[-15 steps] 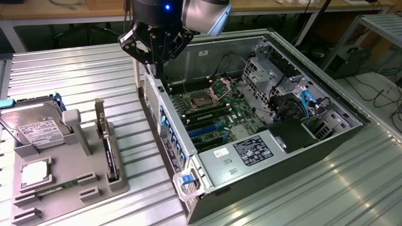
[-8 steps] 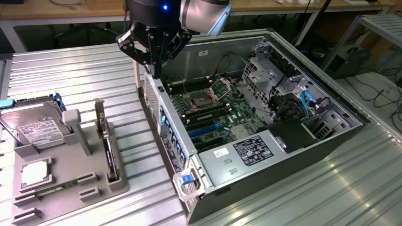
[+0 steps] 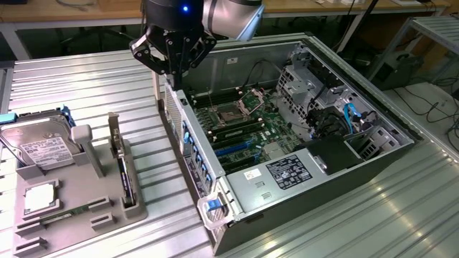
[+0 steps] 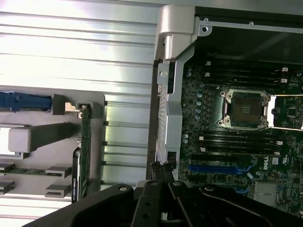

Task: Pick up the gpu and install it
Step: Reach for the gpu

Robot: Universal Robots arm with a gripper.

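The gpu (image 3: 122, 172) is a thin, dark card standing on its long edge in a slot of a grey holder tray (image 3: 136, 212). A silver metal bracket rises at one end. From your wrist camera the gpu (image 4: 84, 156) appears edge-on, a narrow green and dark strip with the bracket's bent silver tab at its end. Nothing is touching the card.

It stands well apart from your gripper (image 3: 175, 80), to the exterior view's left of it and lower down. In the same tray, farther still from the gripper than the card, sit a silver hard drive (image 3: 40, 145) with a white label, a square processor chip (image 3: 40, 196) and a narrow memory stick (image 3: 64, 215).

Your gripper (image 4: 161, 166) is clenched, its black fingers drawn together with nothing between them. It hovers over the rear wall of an open computer case (image 3: 401, 134), which lies on its side on a ribbed metal table (image 3: 93, 86). Just past the fingertips, inside the case, lies the motherboard (image 3: 244, 129) with its bare processor socket (image 4: 246, 109) and a blue expansion slot (image 4: 213, 168) close to the tool.
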